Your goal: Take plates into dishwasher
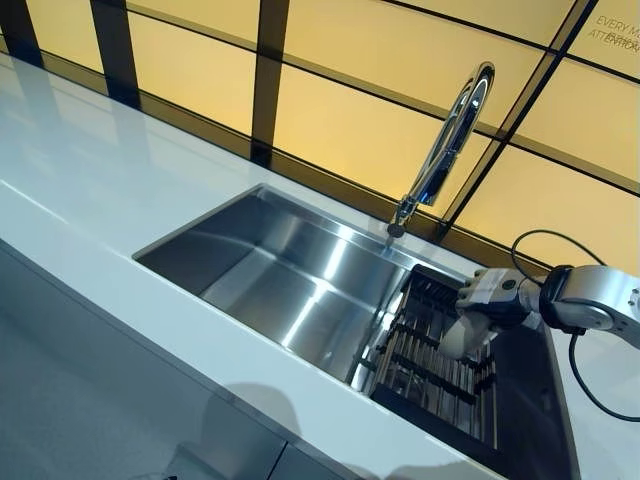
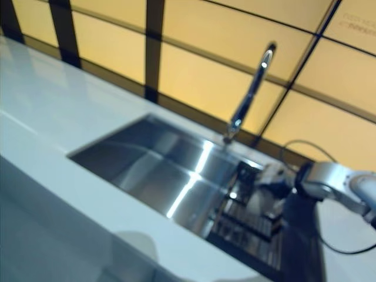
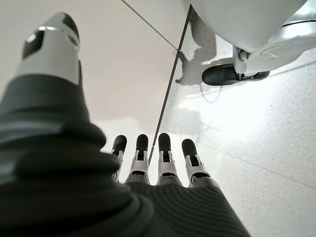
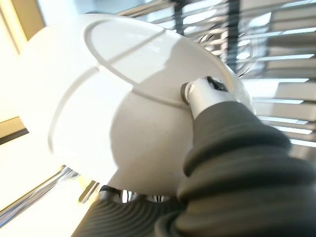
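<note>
As it reaches over the rack (image 1: 440, 375), right hand (image 1: 487, 297) pinching white plate (image 4: 123, 103) — thumb on base

Kitchen: stainless steel sink (image 1: 290, 280) set in white countertop (image 1: 90, 200), chrome tap (image 1: 445, 150), dark dish rack (image 1: 440, 370) inside the sink's right end.

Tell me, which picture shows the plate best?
The right wrist view: the white plate fills it, pinched by the right hand over the rack. Both eye views show only a pale bit beneath that hand. The left wrist view shows none, just floor.
</note>
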Motion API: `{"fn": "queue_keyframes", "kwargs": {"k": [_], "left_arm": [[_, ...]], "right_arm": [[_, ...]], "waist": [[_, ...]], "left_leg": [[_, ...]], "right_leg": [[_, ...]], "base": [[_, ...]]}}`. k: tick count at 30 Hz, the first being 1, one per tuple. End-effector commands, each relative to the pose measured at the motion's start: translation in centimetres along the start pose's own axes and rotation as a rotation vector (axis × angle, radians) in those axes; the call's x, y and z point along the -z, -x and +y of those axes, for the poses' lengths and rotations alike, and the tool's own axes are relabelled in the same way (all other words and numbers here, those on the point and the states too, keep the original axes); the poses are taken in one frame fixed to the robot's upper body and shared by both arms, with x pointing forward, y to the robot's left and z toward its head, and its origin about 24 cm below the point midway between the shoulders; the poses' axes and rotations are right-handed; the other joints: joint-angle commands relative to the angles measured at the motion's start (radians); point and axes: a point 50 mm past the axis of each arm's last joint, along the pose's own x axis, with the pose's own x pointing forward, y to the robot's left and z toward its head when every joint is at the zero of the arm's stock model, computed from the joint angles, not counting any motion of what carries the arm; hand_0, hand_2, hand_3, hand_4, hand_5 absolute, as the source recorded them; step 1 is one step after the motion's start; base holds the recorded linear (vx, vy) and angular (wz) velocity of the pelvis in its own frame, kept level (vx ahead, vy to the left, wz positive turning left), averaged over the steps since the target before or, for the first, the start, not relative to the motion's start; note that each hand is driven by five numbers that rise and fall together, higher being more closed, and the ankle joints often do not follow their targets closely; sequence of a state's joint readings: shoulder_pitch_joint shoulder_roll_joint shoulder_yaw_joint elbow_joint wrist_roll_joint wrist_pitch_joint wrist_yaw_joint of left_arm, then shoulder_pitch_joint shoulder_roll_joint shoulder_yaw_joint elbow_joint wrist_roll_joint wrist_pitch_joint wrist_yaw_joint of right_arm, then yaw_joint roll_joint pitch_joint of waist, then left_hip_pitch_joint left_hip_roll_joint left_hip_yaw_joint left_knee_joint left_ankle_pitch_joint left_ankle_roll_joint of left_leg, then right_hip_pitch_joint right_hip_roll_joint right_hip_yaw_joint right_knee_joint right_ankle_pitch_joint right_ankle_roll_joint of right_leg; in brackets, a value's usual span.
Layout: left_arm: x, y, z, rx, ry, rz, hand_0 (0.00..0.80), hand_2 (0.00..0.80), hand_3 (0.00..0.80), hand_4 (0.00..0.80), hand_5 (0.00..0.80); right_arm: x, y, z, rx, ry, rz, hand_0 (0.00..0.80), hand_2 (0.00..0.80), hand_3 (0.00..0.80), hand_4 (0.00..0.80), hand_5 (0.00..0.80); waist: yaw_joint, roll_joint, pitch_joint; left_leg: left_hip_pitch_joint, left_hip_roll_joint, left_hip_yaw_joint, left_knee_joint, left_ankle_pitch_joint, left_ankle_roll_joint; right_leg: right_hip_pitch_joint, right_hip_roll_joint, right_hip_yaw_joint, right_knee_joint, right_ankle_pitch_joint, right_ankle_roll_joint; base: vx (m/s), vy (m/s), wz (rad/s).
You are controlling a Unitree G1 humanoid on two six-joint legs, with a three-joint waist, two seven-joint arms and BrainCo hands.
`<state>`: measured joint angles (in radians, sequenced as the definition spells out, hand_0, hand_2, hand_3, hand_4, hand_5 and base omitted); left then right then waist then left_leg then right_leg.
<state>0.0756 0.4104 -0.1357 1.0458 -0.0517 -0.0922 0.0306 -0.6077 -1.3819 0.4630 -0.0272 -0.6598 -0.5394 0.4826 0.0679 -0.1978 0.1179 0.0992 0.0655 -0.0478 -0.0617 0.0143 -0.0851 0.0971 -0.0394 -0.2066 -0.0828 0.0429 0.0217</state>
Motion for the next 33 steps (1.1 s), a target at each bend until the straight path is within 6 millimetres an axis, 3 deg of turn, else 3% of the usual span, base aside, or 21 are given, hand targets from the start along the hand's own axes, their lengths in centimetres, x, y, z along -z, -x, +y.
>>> {"fn": "queue_keyframes", "kwargs": {"k": [1, 7, 14, 22, 27, 33], "left_arm": [[-0.2, -0.1, 0.5, -0.018, -0.069, -0.004, 0.0, 0.0, 0.0, 0.0, 0.0], [0.1, 0.0, -0.1, -0.007, -0.065, -0.002, 0.0, 0.0, 0.0, 0.0, 0.0], [0.5, 0.1, -1.0, 0.014, -0.041, 0.005, 0.0, 0.0, 0.0, 0.0, 0.0], [0.2, 0.1, -1.5, 0.022, -0.007, -0.004, 0.0, 0.0, 0.0, 0.0, 0.0], [0.4, 0.1, -1.2, 0.013, 0.012, -0.001, 0.0, 0.0, 0.0, 0.0, 0.0], [0.1, 0.0, -1.4, 0.009, 0.047, 0.001, 0.0, 0.0, 0.0, 0.0, 0.0]], "right_arm": [[2.2, 2.2, -1.8, 0.03, 0.076, 0.128, 0.8, 0.8, 0.8, 0.8, 0.8], [3.6, 3.8, -3.4, 0.114, 0.059, 0.214, 0.8, 0.8, 0.8, 0.8, 0.8], [6.5, 6.7, -4.9, 0.396, -0.23, 0.362, 0.8, 0.8, 0.8, 0.8, 0.8], [8.8, 9.6, -2.1, 0.668, -0.55, 0.541, 0.8, 0.8, 0.8, 0.8, 0.8], [9.4, 11.2, 0.5, 0.918, -0.935, 0.567, 0.8, 0.8, 0.8, 0.8, 0.8], [8.1, 9.7, 2.5, 1.157, -1.309, 0.439, 0.8, 0.8, 0.8, 0.8, 0.8]], "waist": [[0.006, -0.008, -0.05], [-0.015, 0.002, -0.065], [-0.049, 0.034, -0.082], [-0.091, 0.073, -0.077], [-0.114, 0.084, -0.071], [-0.134, 0.101, -0.057]], "left_leg": [[-0.027, -0.01, 0.057, -0.005, 0.004, 0.052], [-0.019, -0.017, 0.071, -0.007, -0.002, 0.056], [-0.008, -0.029, 0.087, -0.003, -0.014, 0.064], [0.003, -0.043, 0.111, 0.015, -0.042, 0.082], [0.001, -0.051, 0.128, 0.036, -0.061, 0.094], [-0.001, -0.066, 0.139, 0.07, -0.088, 0.116]], "right_leg": [[-0.004, -0.034, 0.04, 0.08, -0.029, 0.059], [-0.006, -0.038, 0.055, 0.08, -0.029, 0.061], [-0.013, -0.05, 0.079, 0.09, -0.03, 0.066], [-0.025, -0.063, 0.125, 0.101, -0.026, 0.076], [-0.043, -0.071, 0.156, 0.118, -0.024, 0.084], [-0.065, -0.082, 0.18, 0.151, -0.021, 0.089]], "base": [[0.001, 0.048, -0.12], [0.007, 0.046, -0.06], [0.018, 0.069, -0.11], [0.001, 0.074, -0.14], [-0.006, 0.055, -0.17], [-0.008, 0.078, -0.21]]}}
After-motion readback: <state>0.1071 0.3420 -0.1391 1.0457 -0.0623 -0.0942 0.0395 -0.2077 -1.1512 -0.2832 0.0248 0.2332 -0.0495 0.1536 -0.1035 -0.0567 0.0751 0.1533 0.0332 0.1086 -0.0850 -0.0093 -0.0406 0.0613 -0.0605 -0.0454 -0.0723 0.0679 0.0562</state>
